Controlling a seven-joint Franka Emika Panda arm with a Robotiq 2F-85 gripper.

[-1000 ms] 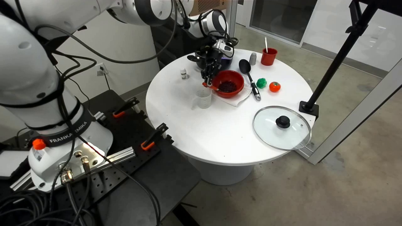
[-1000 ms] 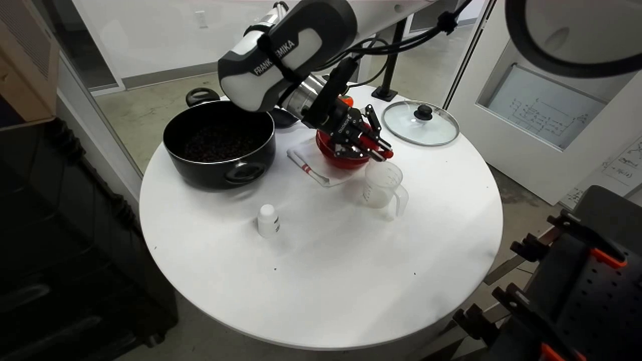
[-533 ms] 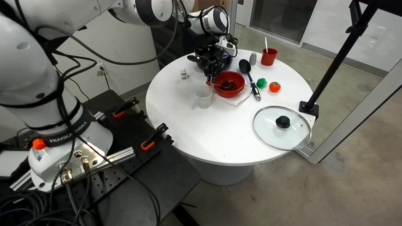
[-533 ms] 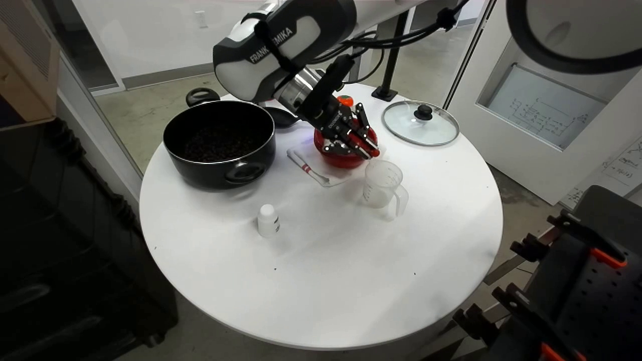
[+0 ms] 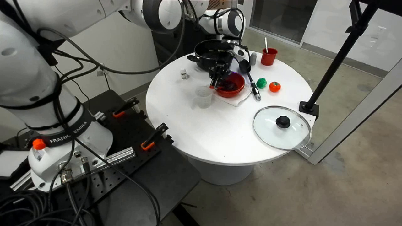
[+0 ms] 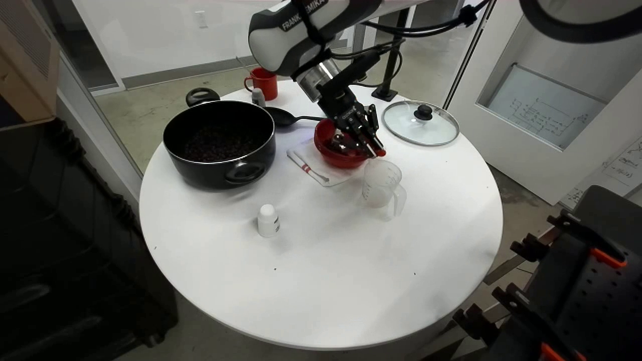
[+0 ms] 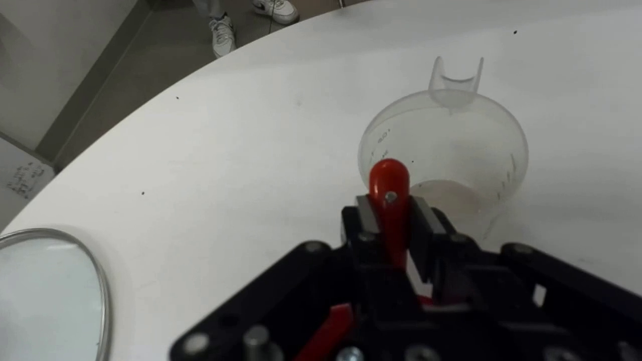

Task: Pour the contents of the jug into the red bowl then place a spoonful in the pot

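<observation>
Nr red bowl (image 6: 341,160): hand (image 7: 392,208) clamped on red spoon hndl (image 7: 388,175).

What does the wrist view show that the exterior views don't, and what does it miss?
Only the wrist view: white shoes beyond the edge of the table.

Only the exterior views: the black pot, the red cup, the black spoon and the white bottle. They also show the red bowl, which I can't confirm in the wrist view.

Both: the gripper shut on a red handle, the clear jug, the glass lid and the table.
</observation>
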